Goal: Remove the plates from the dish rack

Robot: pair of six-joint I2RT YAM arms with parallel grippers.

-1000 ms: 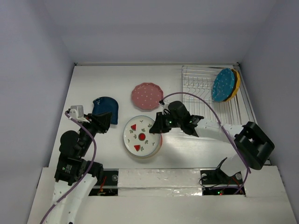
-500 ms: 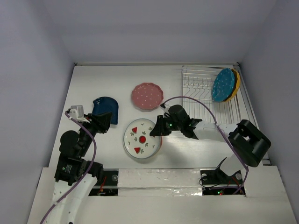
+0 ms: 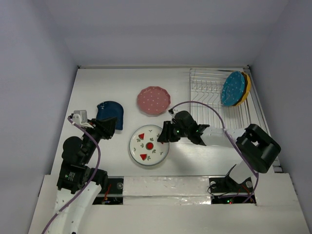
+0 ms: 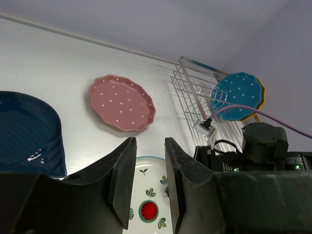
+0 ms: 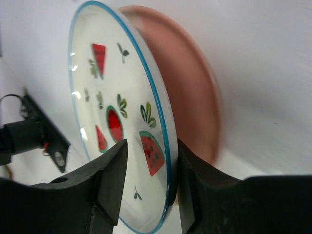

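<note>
A white plate with red fruit (image 3: 149, 145) lies on the table on top of a pinkish plate (image 5: 195, 87). My right gripper (image 3: 164, 137) straddles its right rim, open: one finger is clear of the plate's face, the other rests against the edge. A dark blue plate (image 3: 110, 113) and a pink dotted plate (image 3: 153, 100) lie flat further back. In the dish rack (image 3: 209, 92) a teal dotted plate (image 3: 233, 88) stands upright with an orange-yellow one (image 3: 247, 86) behind it. My left gripper (image 3: 108, 127) hovers beside the blue plate, open and empty.
The rack stands against the back right corner, close to the right wall. A purple cable (image 3: 204, 105) arcs from my right wrist over the rack's front. White walls enclose the table on three sides.
The fruit plate has gone from tilted to lying flat on the plate below. My right gripper's jaws have widened off it. The left arm has not moved.
</note>
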